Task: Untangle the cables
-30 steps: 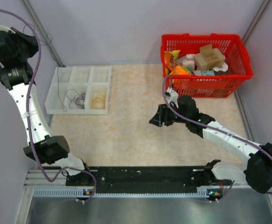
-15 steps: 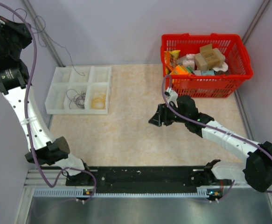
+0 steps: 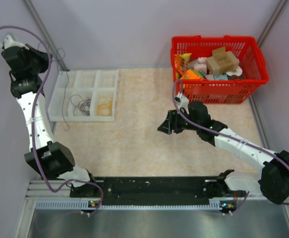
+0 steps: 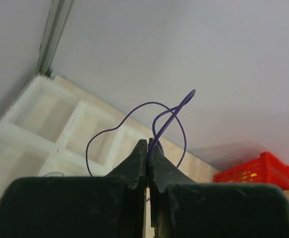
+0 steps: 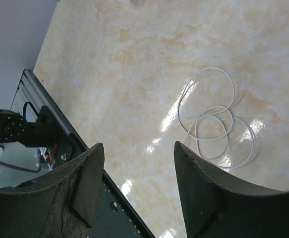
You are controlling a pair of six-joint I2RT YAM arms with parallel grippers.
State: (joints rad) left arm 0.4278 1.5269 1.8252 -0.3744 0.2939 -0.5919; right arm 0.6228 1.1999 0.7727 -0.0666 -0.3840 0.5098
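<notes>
Left gripper [image 4: 147,144]: jaws shut tight, pinching one thin purple wire [image 4: 159,116]. The wire loops upward free of the fingers. It is held in the air at the far left, above and just beyond the white plastic compartment tray [image 3: 65,79].

Right gripper [image 5: 138,146]: jaws stand apart with nothing between them. It hovers over the beige marbled table [image 3: 134,148], and a thin white wire [image 5: 211,124] lies there in loose overlapping loops just ahead of its fingers.

Step in hand, as judged: one strand looks separated and is ready to be sorted away. The next move probably calls for lowering the left arm over a free tray compartment and parting the jaws only once the wire's slack hangs inside the walls, since the springy loops could catch on a divider. The white wire would then be the right arm's pick, and a thin strand lying flat calls for a low, centred pinch.

Count:
- Arms: two, with one gripper each.
- Tray: one. One compartment holds a small bundle of dark thin wires [image 3: 80,105], and the number of strands cannot be told. The neighbouring compartment holds a yellowish coil [image 3: 104,106].
- Loose cables outside the tray: two, the purple held and the white on the table.
- Red plastic mesh basket [image 3: 253,49]: one, at the far right, with mixed packets inside and no part in this task.
</notes>
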